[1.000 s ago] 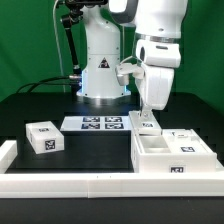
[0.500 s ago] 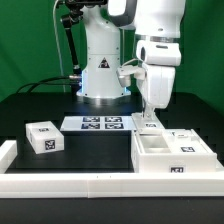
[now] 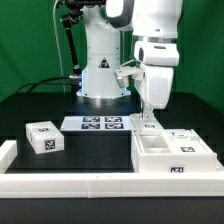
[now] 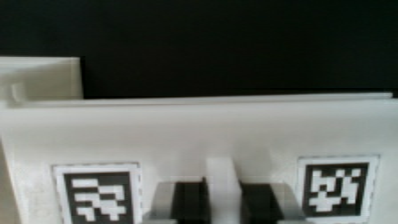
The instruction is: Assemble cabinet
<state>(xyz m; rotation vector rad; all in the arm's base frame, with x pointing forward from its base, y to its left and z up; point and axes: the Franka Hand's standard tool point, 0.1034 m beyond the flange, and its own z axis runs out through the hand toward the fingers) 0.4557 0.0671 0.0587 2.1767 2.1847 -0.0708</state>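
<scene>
The cabinet frame (image 3: 158, 166), a white open box with tags, lies at the exterior view's right near the front rail. My gripper (image 3: 148, 121) points straight down at a door panel at the frame's far end. In the wrist view the white door panel fills the lower half of the picture, with a tag on either side. My gripper (image 4: 221, 192) has its two dark fingers (image 4: 185, 203) close on either side of the thin white handle of that panel. A small white tagged block (image 3: 42, 138) lies apart at the exterior view's left. Flat tagged panels (image 3: 188, 138) lie inside the frame on the right.
The marker board (image 3: 100, 123) lies flat in front of the robot's base (image 3: 100, 80). A long white border rail (image 3: 90, 186) runs along the front edge, with a raised end (image 3: 6, 152) at the left. Cables hang behind the base.
</scene>
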